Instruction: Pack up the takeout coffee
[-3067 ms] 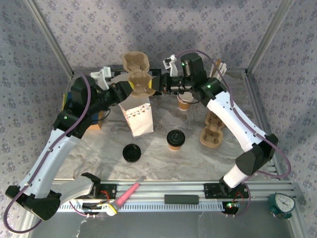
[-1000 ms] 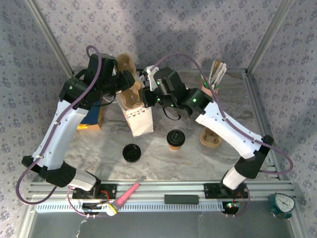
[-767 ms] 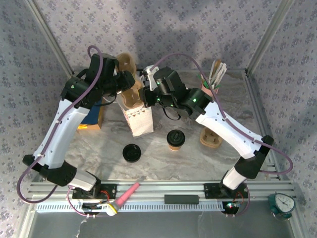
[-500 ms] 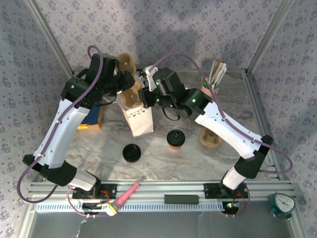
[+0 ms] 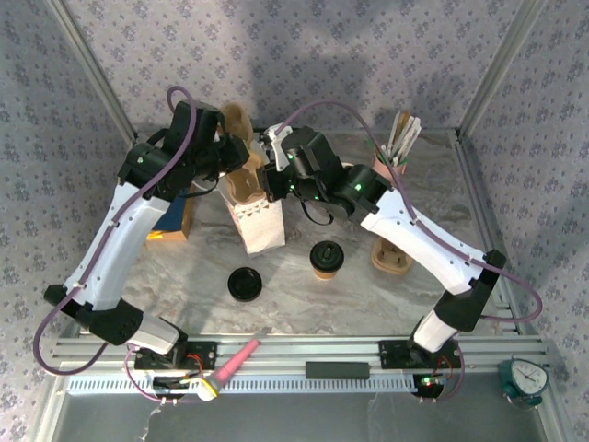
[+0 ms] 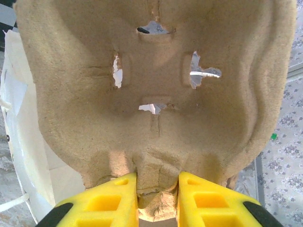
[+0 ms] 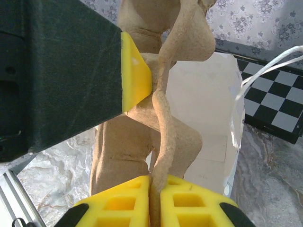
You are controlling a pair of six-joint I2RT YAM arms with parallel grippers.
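A brown pulp cup carrier [image 5: 245, 180] is held tilted above the mouth of the white paper bag [image 5: 260, 226]. My left gripper [image 5: 232, 155] is shut on the carrier's centre ridge [image 6: 156, 179], its yellow fingers [image 6: 113, 201] pressing on both sides. From the right, my right gripper [image 5: 271, 180] is shut on the carrier's thin rim [image 7: 163, 142], which sits between its pads [image 7: 128, 203]. The bag's white inside [image 7: 208, 104] lies behind the carrier. The takeout coffee is hidden behind the right arm.
A brown cup with a black lid [image 5: 325, 259] and a loose black lid [image 5: 245, 284] sit in front of the bag. A stack of carriers [image 5: 390, 254] stands at the right, a cup of utensils [image 5: 396, 147] behind it, a blue box [image 5: 171, 221] on the left.
The left gripper's jaws have narrowed onto the carrier's centre ridge and that arm has shifted slightly. The right gripper keeps its hold on the rim.
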